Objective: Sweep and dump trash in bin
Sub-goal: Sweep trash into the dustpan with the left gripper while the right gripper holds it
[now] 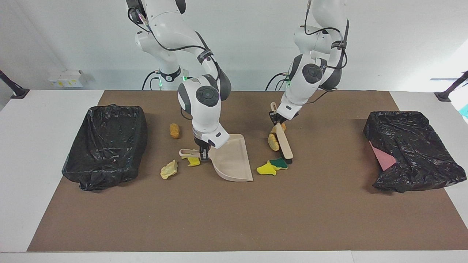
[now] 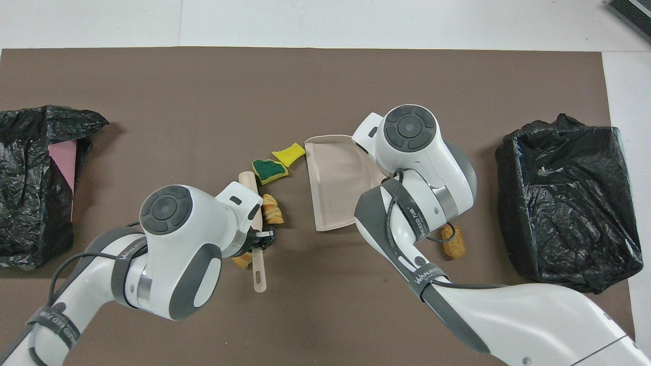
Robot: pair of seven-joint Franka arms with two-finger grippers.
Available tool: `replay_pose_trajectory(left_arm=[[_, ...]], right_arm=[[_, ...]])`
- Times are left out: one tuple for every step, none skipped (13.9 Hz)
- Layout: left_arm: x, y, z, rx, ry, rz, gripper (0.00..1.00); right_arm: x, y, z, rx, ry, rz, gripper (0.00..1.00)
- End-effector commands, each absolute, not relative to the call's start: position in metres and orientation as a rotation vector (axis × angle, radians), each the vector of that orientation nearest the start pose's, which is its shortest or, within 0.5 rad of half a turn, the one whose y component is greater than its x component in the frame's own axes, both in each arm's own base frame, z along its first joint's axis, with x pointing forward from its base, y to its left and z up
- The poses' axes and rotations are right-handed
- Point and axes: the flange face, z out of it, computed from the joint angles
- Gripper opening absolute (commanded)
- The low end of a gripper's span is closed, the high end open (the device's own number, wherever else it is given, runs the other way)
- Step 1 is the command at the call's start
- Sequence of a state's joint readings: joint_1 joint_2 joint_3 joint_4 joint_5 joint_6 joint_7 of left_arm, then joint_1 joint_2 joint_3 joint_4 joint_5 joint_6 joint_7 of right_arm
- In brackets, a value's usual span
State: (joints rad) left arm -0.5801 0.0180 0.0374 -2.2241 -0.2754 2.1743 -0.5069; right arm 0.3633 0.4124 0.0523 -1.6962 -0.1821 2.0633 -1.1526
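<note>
Trash scraps [image 1: 272, 166] lie on the desk between brush [image 1: 284, 143] and dustpan [image 1: 232, 160] mouth; left claw [image 1: 276, 120] clamped on the brush handle, right claw [image 1: 203, 152] clamped on the dustpan handle.

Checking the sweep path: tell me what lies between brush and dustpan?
Two sponge scraps: a green-faced one and a yellow one, touching, beside the dustpan mouth; clearest overhead.

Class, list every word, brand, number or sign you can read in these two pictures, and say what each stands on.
"WANLEED": on the grey cable strap of the right arm, and again on the left arm.
Further marks on a second strap of the right arm: too blurred to read.
Nothing else bears readable text.
</note>
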Motion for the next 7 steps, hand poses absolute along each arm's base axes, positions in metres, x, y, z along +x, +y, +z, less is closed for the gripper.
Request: replay_pose_trajectory(left_arm=[[0.450,-0.317,0.351,-3.304,-0.181,0.251,0.00],[0.456,-0.331,0.350,-3.312,-0.154,0.240,0.00],[0.458,-0.349,0.350,-3.327,-0.116,0.236,0.00],[0.460,-0.360,0.352,-3.342,-0.091,0.231,0.00],[0.455,-0.374,0.355,-3.365,-0.077,0.245,0.00],[0.457,-0.386,0.363,-3.395,-0.072,0.247,0.00],[0.453,-0.399,0.369,-3.407,-0.032,0.243,0.00]], right_arm=[[0.611,0.248,0.352,2.024,2.244,-0.132,0.00],[0.611,0.248,0.352,2.026,2.242,-0.130,0.00],[0.612,0.247,0.352,2.027,2.240,-0.130,0.00],[0.612,0.246,0.352,2.029,2.239,-0.130,0.00],[0.612,0.246,0.352,2.029,2.239,-0.130,0.00],[0.613,0.245,0.352,2.031,2.237,-0.130,0.00],[0.613,0.245,0.352,2.031,2.237,-0.130,0.00]])
